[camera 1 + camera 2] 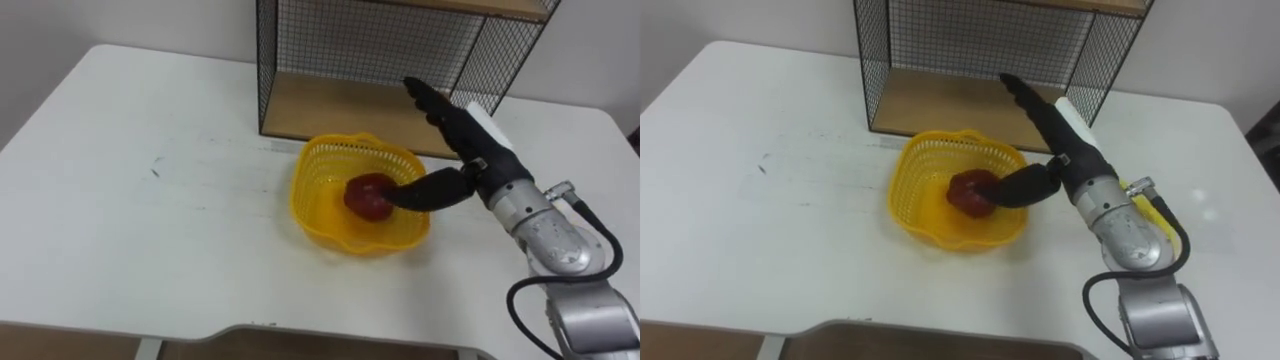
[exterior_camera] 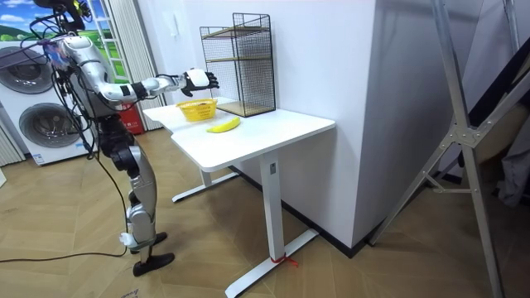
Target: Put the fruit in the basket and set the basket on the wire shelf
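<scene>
Stands at the white table [image 1: 150,240], reaching the right hand [image 1: 468,142] over the yellow basket [image 1: 308,200] in front of the wire shelf [image 1: 330,108] — spread open, fingers straight toward the shelf, thumb above the red apple [image 1: 364,198] lying in the basket; grips nothing; banana [image 2: 223,125] on the table just beside the basket.

Yellow basket [image 1: 312,192], red fruit [image 1: 366,196], white table [image 1: 150,235]

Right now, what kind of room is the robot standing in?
Probably a laundry or utility room in a home: washing machines stand near the robot, there is a wood floor, and a white table carries a wire shelf.
</scene>
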